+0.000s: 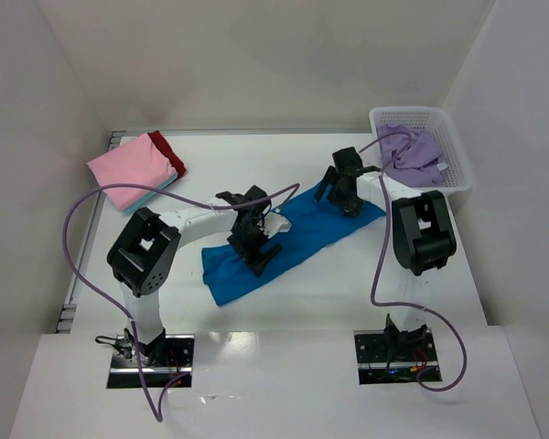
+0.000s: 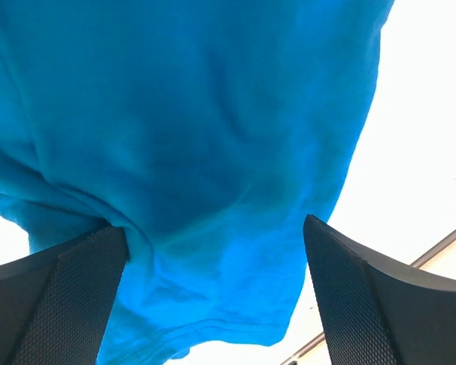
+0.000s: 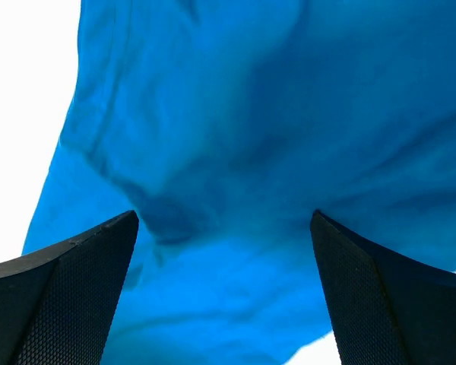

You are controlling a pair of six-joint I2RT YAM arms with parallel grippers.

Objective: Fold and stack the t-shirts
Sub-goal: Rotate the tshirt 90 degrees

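White walls close the table (image 1: pixel 302 311) on three sides, and its near edge carries the two arm bases. A blue t-shirt (image 1: pixel 316 233) lies in the middle as a long strip that runs diagonally, its lower end toward the left arm and its upper end toward the basket (image 1: pixel 408 111). The long edges are fairly straight; the lower left end is a little crumpled.

The left gripper (image 1: pixel 256 249) is over the lower half of the strip and the right gripper (image 1: pixel 349 198) over the upper end. In both wrist views the fingers stand wide apart with blue cloth between them – the left gripper (image 2: pixel 213 228) and the right gripper (image 3: pixel 222 217) are open and grip nothing.

A lavender shirt (image 1: pixel 412 151) sits bunched in the basket at the far right corner. At the far left a folded pink shirt (image 1: pixel 131 169) lies on a red one (image 1: pixel 171 150), well apart from the strip – bare table shows between them, and also between the strip and the bases.
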